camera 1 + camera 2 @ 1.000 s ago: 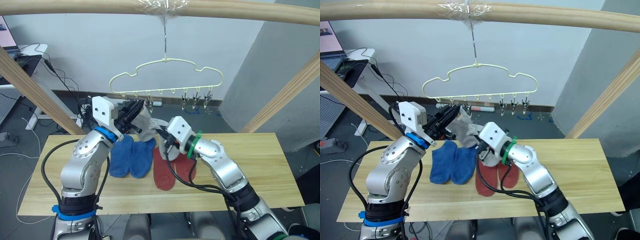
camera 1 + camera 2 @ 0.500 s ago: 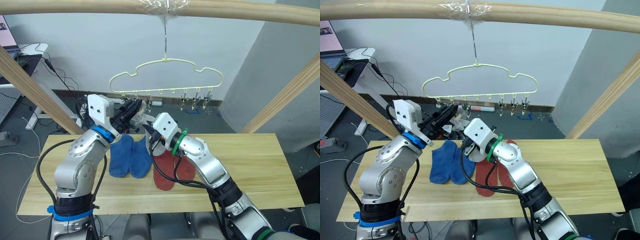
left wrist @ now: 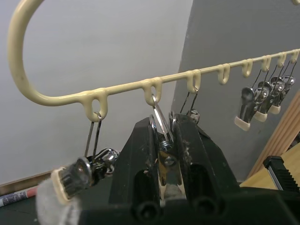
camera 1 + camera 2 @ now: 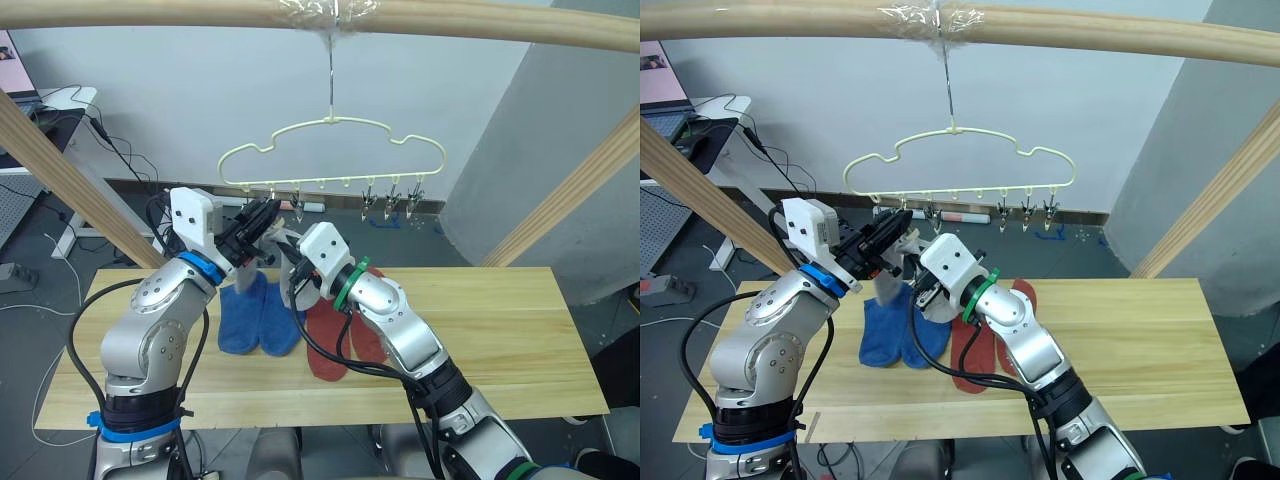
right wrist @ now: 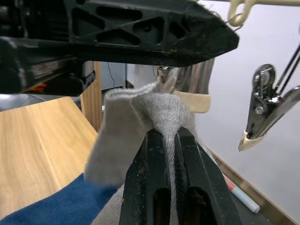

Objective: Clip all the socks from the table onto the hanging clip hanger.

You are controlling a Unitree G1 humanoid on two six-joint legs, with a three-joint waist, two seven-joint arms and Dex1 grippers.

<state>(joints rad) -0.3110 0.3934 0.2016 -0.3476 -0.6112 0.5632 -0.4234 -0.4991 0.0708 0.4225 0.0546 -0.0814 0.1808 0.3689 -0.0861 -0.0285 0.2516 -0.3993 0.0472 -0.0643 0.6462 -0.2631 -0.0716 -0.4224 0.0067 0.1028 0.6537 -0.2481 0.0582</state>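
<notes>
Nearest the camera, the table (image 4: 520, 340) of light planks carries two blue socks (image 4: 258, 315) lying side by side and, just beside them, two rust-red socks (image 4: 330, 345) partly hidden behind the right forearm. Above these, the right gripper (image 5: 165, 140) has its fingers pressed together on a fold of a light grey sock (image 5: 136, 124), which it holds raised off the table toward the clips. Immediately beyond, the left gripper (image 3: 165, 136) has its two fingers closed on the metal clip (image 3: 161, 140) hanging from the second loop of the clip hanger (image 4: 335, 135), apparently squeezing it to part its mouth. Farther along the pale-yellow wire, four further clips (image 3: 262, 101) hang free, and the hanger's hook goes up to the wooden pole (image 4: 480, 22). The step in hand is judged to be feeding the grey sock into the squeezed clip. The next move calls for pushing the fabric edge fully between the clip's tips before the left gripper releases its squeeze, then letting go of the sock.
</notes>
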